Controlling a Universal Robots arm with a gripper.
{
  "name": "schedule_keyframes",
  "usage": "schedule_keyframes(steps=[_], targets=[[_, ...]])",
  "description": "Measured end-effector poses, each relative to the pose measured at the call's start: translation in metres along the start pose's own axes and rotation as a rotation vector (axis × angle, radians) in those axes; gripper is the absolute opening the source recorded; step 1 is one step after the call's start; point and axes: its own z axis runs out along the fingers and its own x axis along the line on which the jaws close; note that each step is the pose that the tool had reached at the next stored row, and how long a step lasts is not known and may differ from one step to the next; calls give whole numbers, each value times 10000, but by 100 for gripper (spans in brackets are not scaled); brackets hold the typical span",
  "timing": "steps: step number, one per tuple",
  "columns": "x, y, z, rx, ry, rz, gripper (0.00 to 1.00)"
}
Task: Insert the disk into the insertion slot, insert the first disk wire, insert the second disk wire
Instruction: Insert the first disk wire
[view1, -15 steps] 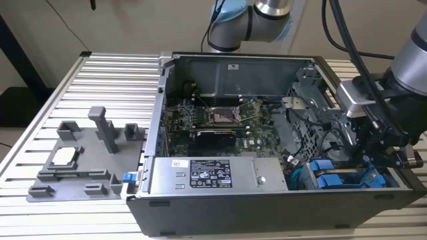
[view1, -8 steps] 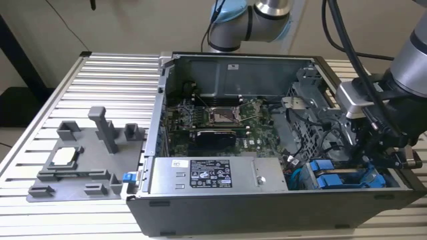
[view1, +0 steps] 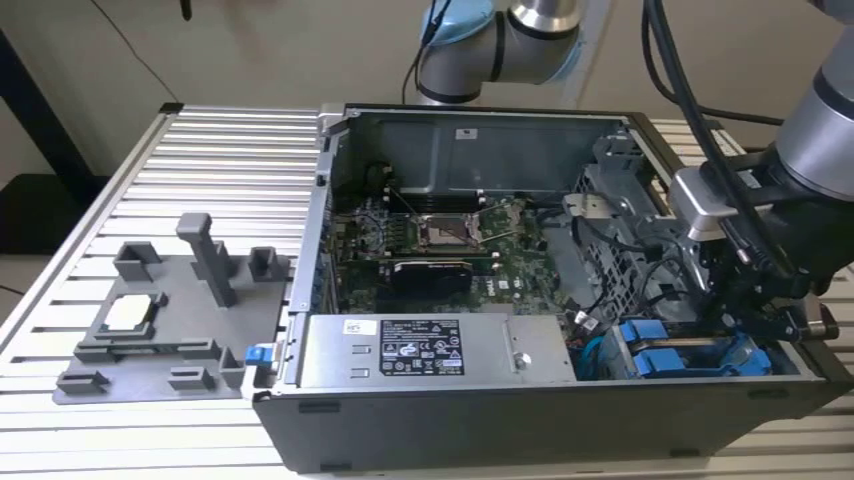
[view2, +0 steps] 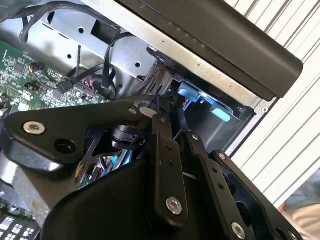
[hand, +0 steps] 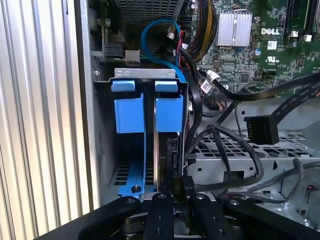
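Here the arm (view1: 817, 130) dips low beside the disk (hand: 162, 155).

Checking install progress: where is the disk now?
The disk stands edge-on inside the insertion slot, beside a second blue bracket, in the case corner at the exterior view's right, next to the power supply.
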Motion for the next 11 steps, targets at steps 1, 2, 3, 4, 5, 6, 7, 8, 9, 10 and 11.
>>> schedule_keyframes(steps=[1, 2, 3, 4, 5, 6, 7, 8, 9, 10, 11], targets=[[0, 0, 2, 0, 0, 1, 19], [0, 1, 3, 0, -1, 2, 19], [1, 1, 6, 0, -5, 2, 19], [1, 1, 7, 0, -7, 2, 19], [1, 1, 7, 0, -5, 2, 19], [1, 1, 7, 0, -4, 2, 19], [1, 1, 8, 0, -4, 2, 19], [0, 3, 14, -2, -18, 4, 19], [1, 3, 17, -2, -19, 4, 20], [1, 3, 17, -1, -17, 4, 20], [1, 2, 14, 0, -11, 3, 27]])
